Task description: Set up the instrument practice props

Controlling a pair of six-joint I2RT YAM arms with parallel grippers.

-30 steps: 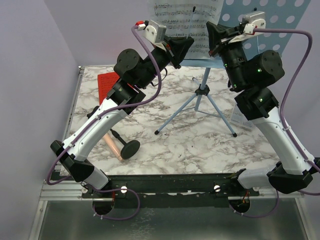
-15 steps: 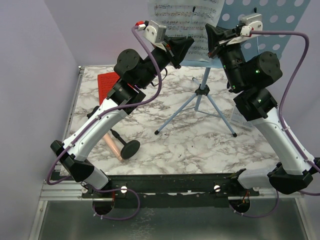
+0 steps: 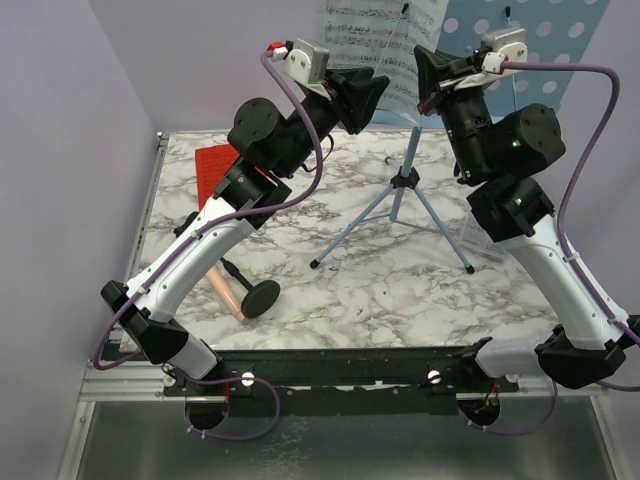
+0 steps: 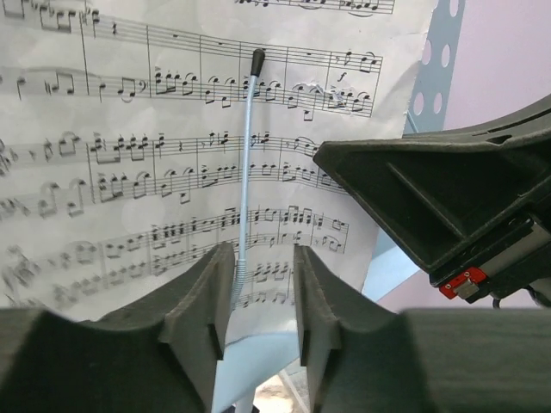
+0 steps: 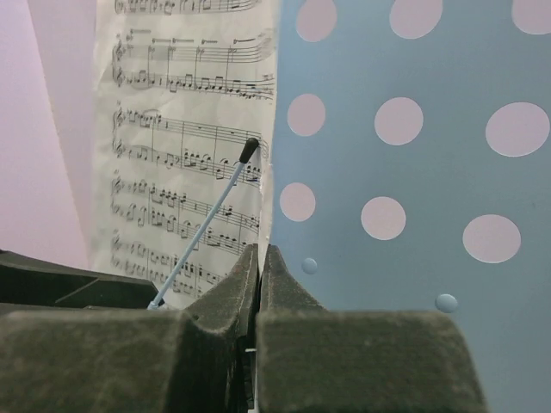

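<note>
The right gripper [image 5: 259, 262] has its two fingers pressed together on the right edge of the one white sheet music [image 4: 129, 189], which lies against the single light blue music stand [image 5: 413, 172] just ahead of it. The left gripper [image 4: 261, 258], just beside the right one, has its fingers slightly spread and grasps nothing. One thin blue clip arm [image 4: 245, 163] shows beyond the gap. One red sheet [image 3: 214, 170] and one microphone [image 3: 228, 291] lie well below and behind the left gripper.

Top external: high behind the bench [image 3: 390, 290], near edge, looking down across it. Both wrist views: close-range, facing the white sheet music [image 4: 129, 172], shared by all three views.
</note>
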